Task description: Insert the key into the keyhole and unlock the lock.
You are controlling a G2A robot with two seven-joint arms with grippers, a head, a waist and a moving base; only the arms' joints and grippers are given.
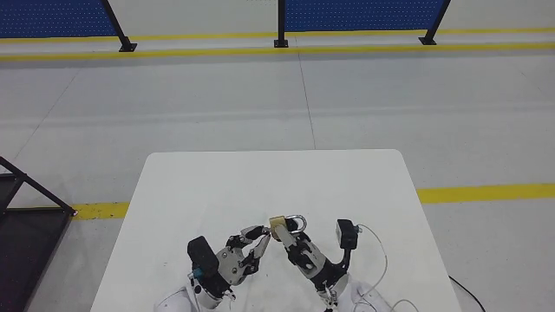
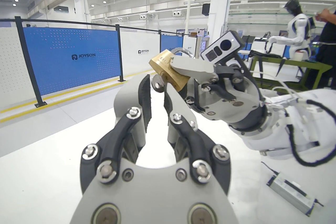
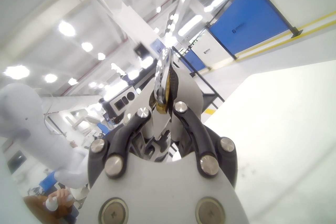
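A brass padlock [image 1: 278,224] with a silver shackle hangs above the near middle of the white table [image 1: 260,182]. My right gripper [image 1: 286,234] is shut on the padlock body [image 2: 162,64], and the same grasp appears in the right wrist view, padlock [image 3: 160,83] between the fingers [image 3: 183,93]. A silver key [image 2: 158,82] sticks out of the lock's underside. My left gripper [image 2: 157,89] is slightly open around the key's round head, its flat face turned toward the left wrist camera. In the top view the left gripper [image 1: 258,241] meets the lock from the left.
A small grey box [image 2: 291,192] with a cable lies on the table beside the right arm. A white cable [image 1: 375,256] loops near the table's right front. The far half of the table is bare. Fence panels stand beyond it.
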